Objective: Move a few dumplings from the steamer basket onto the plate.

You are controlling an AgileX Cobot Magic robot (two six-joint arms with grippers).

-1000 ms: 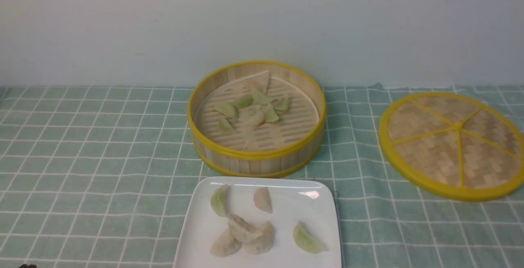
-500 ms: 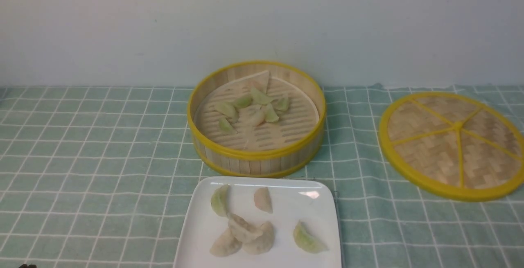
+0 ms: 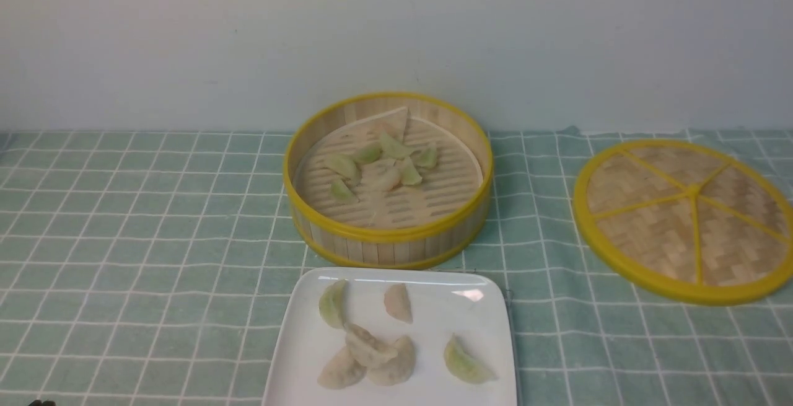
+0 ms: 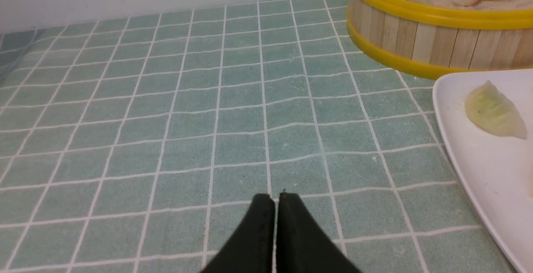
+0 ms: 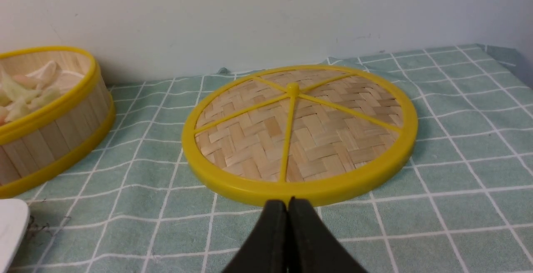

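A: Where are the dumplings?
B: Several in the steamer basket [image 3: 388, 178] mid-table toward the far edge; six dumplings [image 3: 369, 348] on the plate [image 3: 433, 387] at the near edge, just in front of it.
A: Claws?
B: Left gripper [image 4: 275, 200] pressed together, empty, over the checked cloth [image 4: 166, 110]. Right gripper [image 5: 287, 204] together too, empty, just short of the woven lid [image 5: 300, 131] toward the right edge.

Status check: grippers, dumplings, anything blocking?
Left gripper and right gripper shut, empty, over cloth. Six dumplings on plate, more in steamer basket. Lid off to the right; nothing blocking.
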